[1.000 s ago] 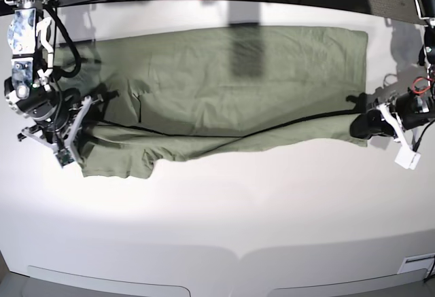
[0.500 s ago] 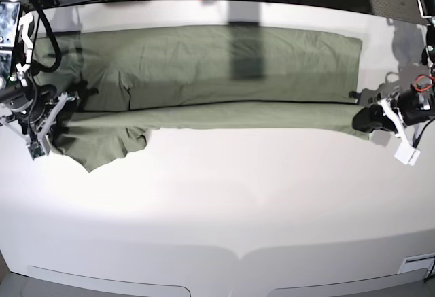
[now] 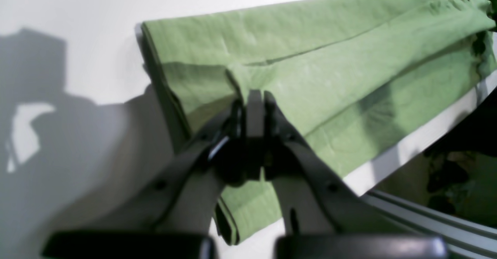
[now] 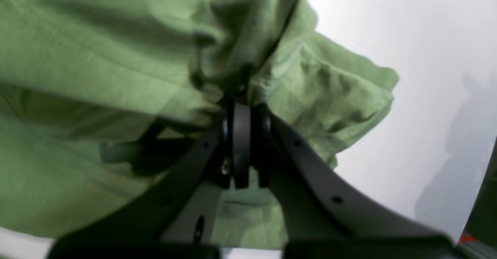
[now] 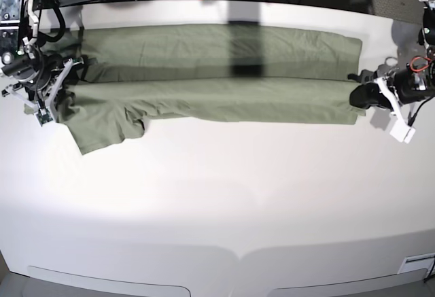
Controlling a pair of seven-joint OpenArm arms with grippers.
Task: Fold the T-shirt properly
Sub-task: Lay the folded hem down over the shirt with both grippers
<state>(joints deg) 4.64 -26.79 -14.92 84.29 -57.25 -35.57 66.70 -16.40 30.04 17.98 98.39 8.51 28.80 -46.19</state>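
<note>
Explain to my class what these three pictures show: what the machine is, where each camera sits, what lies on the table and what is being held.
This is a robot with two arms, each ending in a gripper, a two-fingered clamp. One picture looks down on the whole white table from above. The other two come from small cameras mounted on each wrist, looking along the gripper.

On the table lies one green T-shirt, stretched out lengthwise, with one long side folded over the rest.

In the overhead view the left gripper is on the picture's right and the right gripper on its left, because the camera faces the robot. The left wrist picture shows the left gripper shut on a pinch of cloth at one end of the T-shirt. The right wrist picture shows the right gripper shut on bunched cloth at the other end of the T-shirt.
</note>
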